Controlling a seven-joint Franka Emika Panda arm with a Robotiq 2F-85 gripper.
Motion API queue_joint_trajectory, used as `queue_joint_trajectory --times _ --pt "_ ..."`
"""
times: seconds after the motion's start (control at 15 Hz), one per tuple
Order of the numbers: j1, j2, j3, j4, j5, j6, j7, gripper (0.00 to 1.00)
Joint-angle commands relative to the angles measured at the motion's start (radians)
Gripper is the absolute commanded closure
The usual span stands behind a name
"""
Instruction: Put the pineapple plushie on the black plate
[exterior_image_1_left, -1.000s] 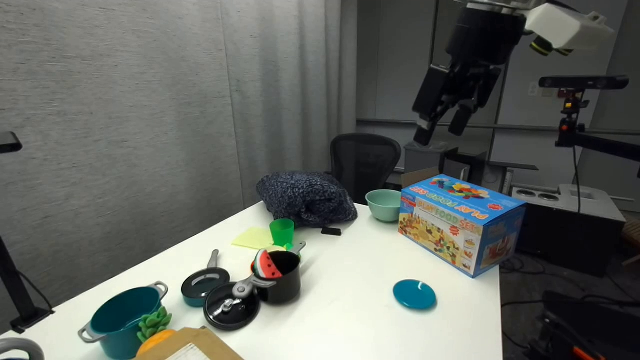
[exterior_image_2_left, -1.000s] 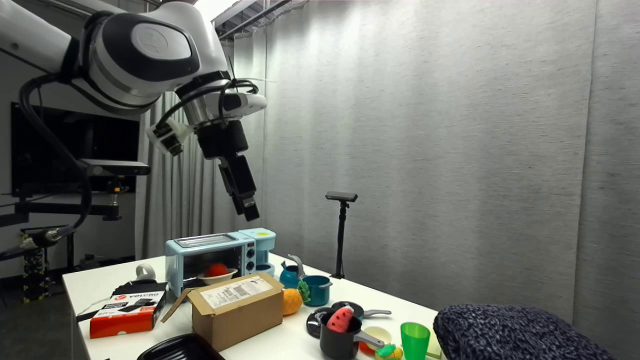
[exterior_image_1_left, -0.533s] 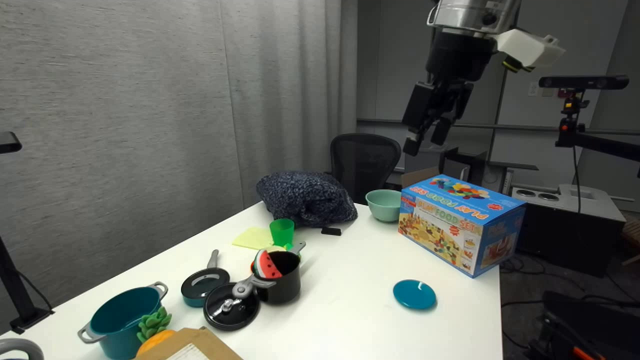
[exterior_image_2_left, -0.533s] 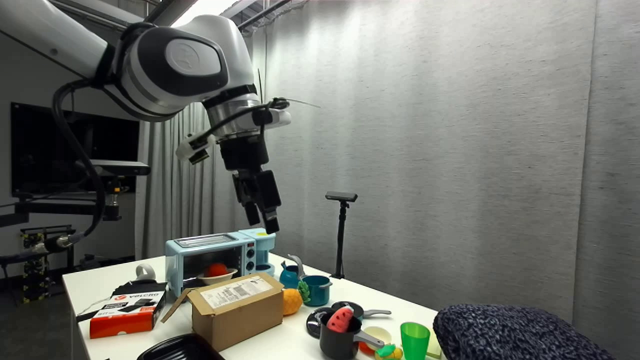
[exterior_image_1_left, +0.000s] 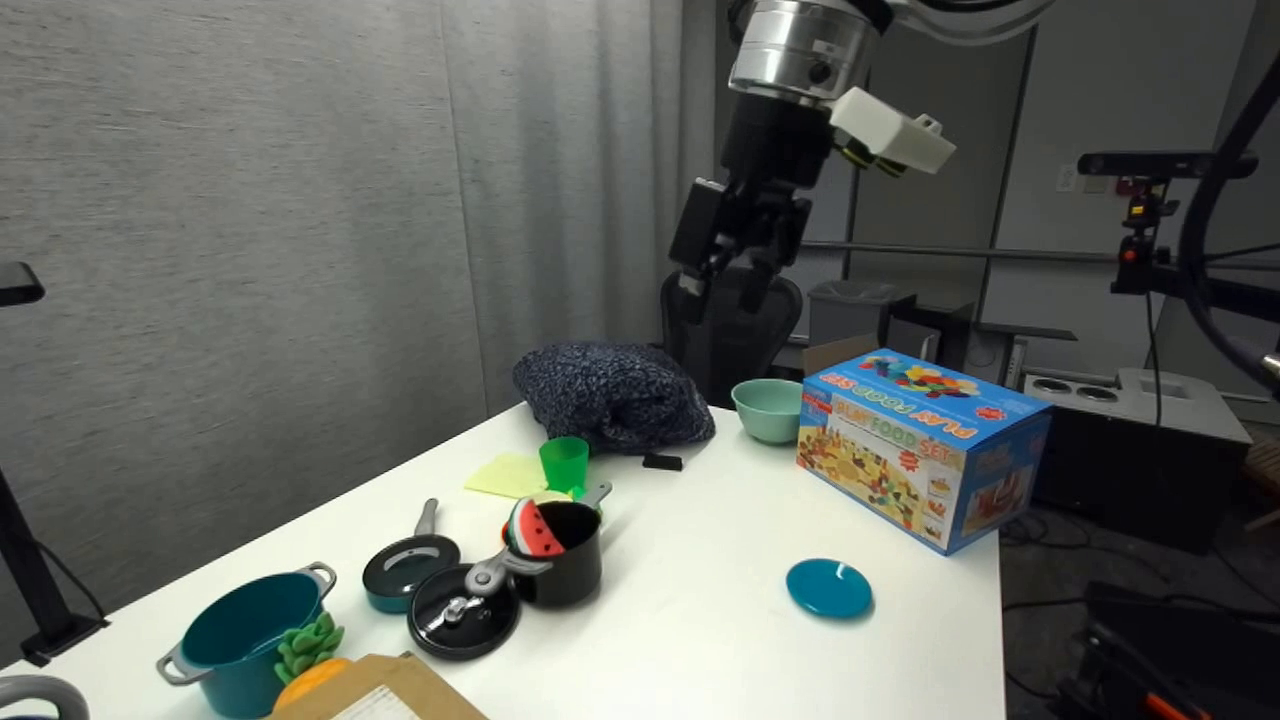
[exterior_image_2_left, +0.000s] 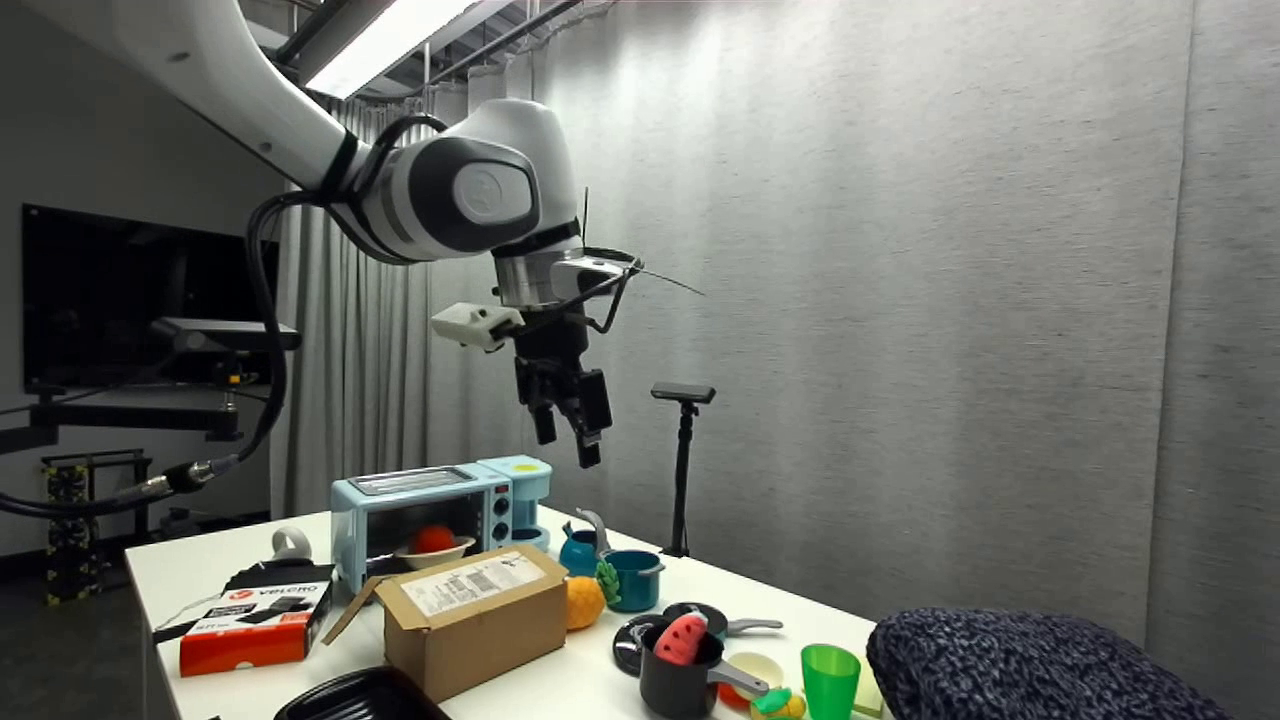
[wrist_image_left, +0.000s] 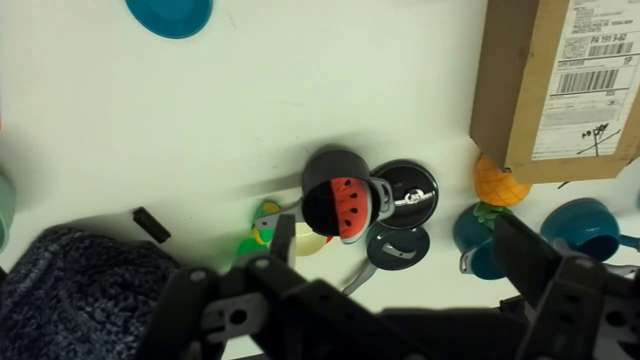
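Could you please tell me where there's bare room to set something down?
Bare table lies between the blue disc and black pot, and between that pot and the play food box. It is crowded where the black plate, frying pan, teal pot and pineapple plushie cluster.

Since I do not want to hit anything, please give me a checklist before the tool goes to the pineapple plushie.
1. Tool open, nothing held: ok.
2. Pineapple plushie seen in the wrist view: ok, though the cardboard box hides part of it.
3. Tool lined up with plushie: not ok; plushie lies right of the tool's middle there.
4. Plushie and cardboard box not touching: cannot tell.
5. Black plate uncovered in that view: not ok; the black pot overlaps its edge.
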Motion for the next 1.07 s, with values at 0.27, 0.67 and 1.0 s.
queue_joint_trajectory --times 0.27,0.67,1.0 --pt "0.026 0.098 -0.013 0.084 0.01 -0.002 0.001 0.0" --pt "0.026 0.098 -0.013 0.088 0.01 -0.003 0.001 0.0" --pt "0.042 0.252 -0.018 0.234 0.142 0.016 -0.052 0.0"
